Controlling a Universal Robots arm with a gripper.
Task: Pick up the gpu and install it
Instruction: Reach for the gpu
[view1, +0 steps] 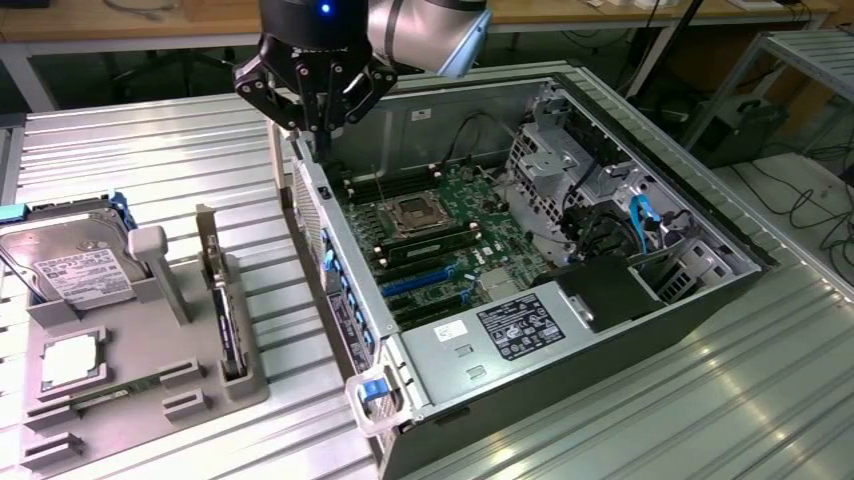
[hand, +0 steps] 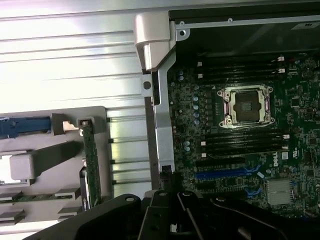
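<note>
The gpu (view1: 222, 305) stands on edge in a slot of the grey holder (view1: 147, 350) at the exterior view's left, its silver bracket (view1: 207, 228) pointing up. In the wrist view the gpu (hand: 91, 160) shows as a thin green board edge. My gripper (view1: 320, 140) hangs above the rear wall of the open computer case (view1: 334, 250), well apart from the gpu, its fingers drawn together and holding nothing. In the wrist view the gripper (hand: 170, 200) sits dark over that same case edge (hand: 161, 125).
Inside the case lies the motherboard (view1: 441, 235) with an open processor socket (hand: 247, 105) and blue expansion slots (hand: 225, 174). The holder also carries a silver hard drive (view1: 74, 265) and a small square chip (view1: 67, 362). All of it rests on a ribbed metal table (view1: 160, 150).
</note>
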